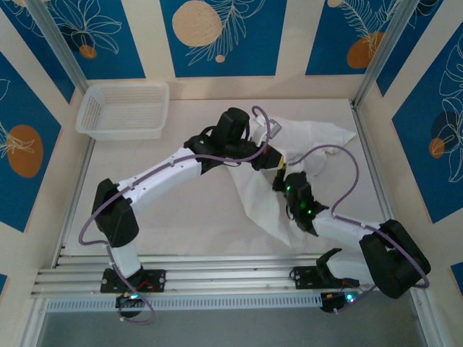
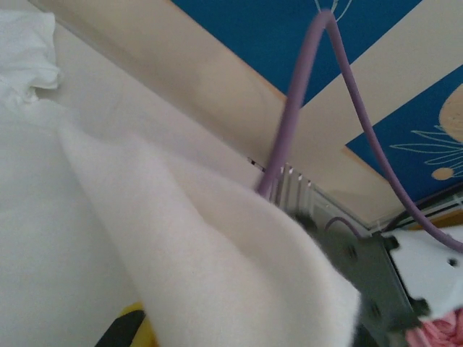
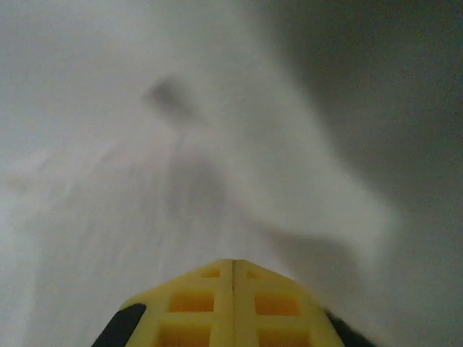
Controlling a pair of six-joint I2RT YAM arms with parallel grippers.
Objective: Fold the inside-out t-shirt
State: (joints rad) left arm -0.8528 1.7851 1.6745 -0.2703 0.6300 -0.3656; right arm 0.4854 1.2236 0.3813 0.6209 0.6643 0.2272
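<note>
The white t-shirt [image 1: 255, 196] lies crumpled on the right half of the table, running from the back right corner down toward the right arm. My left gripper [image 1: 273, 160] is over its middle and shut on a ridge of the cloth. In the left wrist view the t-shirt [image 2: 217, 246] drapes over the jaws, leaving a bit of one yellow finger [image 2: 136, 327] visible. My right gripper [image 1: 283, 182] sits just in front of the left one, and its yellow fingers [image 3: 233, 264] are pressed together on a pucker of the t-shirt [image 3: 181, 144].
A white mesh basket [image 1: 124, 110] stands at the back left corner. Metal frame posts [image 1: 376, 54] and patterned walls close in the table. Rails [image 1: 217, 278] run along the near edge. A purple cable [image 2: 289, 123] loops close to the left wrist.
</note>
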